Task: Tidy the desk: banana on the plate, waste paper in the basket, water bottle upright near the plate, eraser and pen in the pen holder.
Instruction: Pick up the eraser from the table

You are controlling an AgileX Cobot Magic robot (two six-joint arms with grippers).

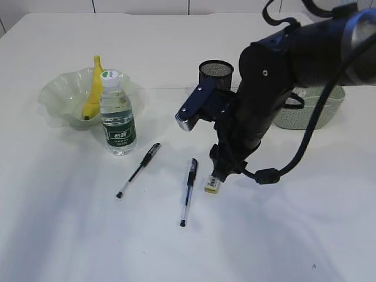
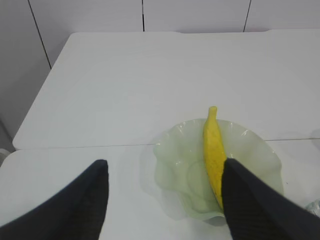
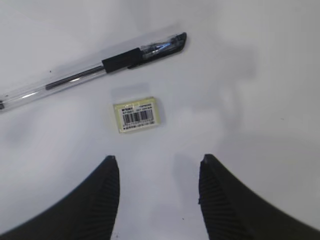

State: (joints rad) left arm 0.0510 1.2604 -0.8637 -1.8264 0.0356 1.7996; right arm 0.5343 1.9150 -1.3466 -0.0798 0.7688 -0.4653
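A lab-style test bench: bare white table [image 1: 176, 47], white panelled wall [image 2: 190, 15], staged desk clutter.

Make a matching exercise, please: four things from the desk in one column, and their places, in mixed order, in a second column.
Things:
1. banana
2. water bottle
3. eraser
4. pen holder

Places:
A. flat on the table beside a pen, below the open right gripper
B. upright next to the plate
C. toward the back of the table, behind the right arm
D. lying in the plate

Pairs: 1-D, 2-B, 3-A, 4-C
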